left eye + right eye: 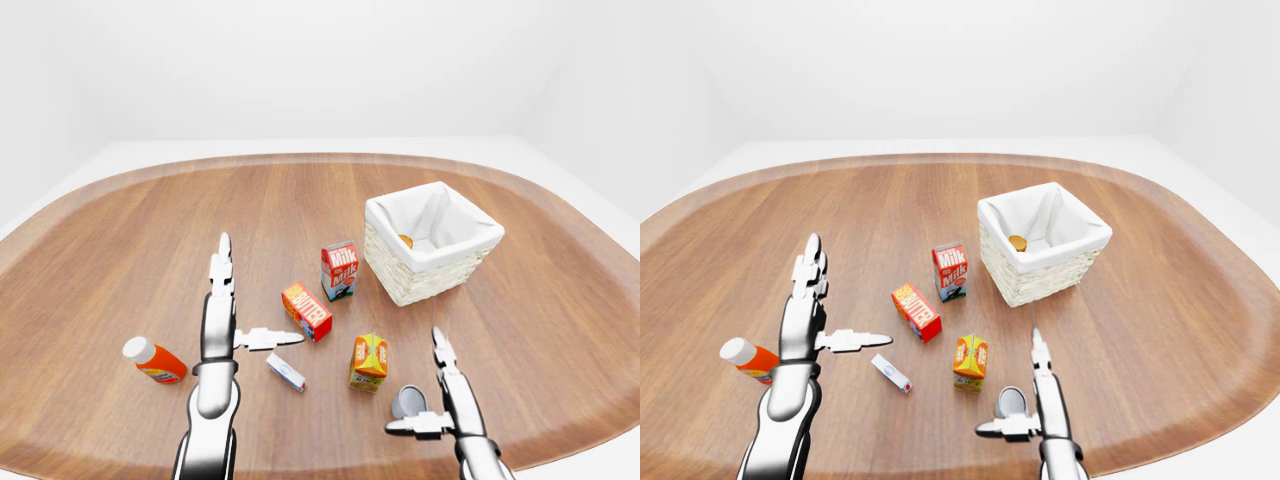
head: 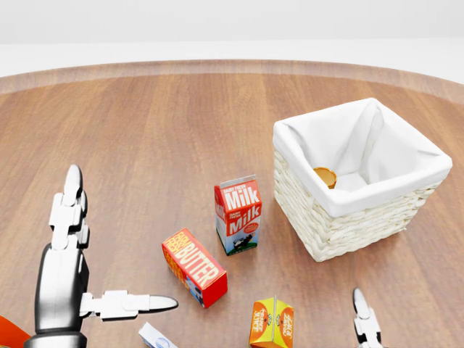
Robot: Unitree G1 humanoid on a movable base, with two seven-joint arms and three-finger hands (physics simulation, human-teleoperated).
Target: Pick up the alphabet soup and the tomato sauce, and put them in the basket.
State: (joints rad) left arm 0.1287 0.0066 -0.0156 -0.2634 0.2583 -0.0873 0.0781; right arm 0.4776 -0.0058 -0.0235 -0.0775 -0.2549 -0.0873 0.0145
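Observation:
A white-lined wicker basket (image 2: 352, 230) stands at the right of the head view, and a can with a gold lid (image 2: 325, 176) lies inside it. A second, grey can (image 1: 407, 402) lies on the wooden table near the bottom of the left-eye view; I cannot read either label. My right hand (image 1: 415, 384) is open, its forefinger to the right of this can and its thumb just below it, not closed round it. At the left, my left hand (image 1: 250, 306) is open above the table, forefinger straight up and thumb pointing right, holding nothing.
A milk carton (image 2: 238, 215), a red butter box (image 2: 193, 267) and an orange juice carton (image 2: 272, 323) stand between the hands and the basket. A small white box (image 1: 286, 372) lies by the left thumb. An orange bottle (image 1: 153, 360) lies at the left.

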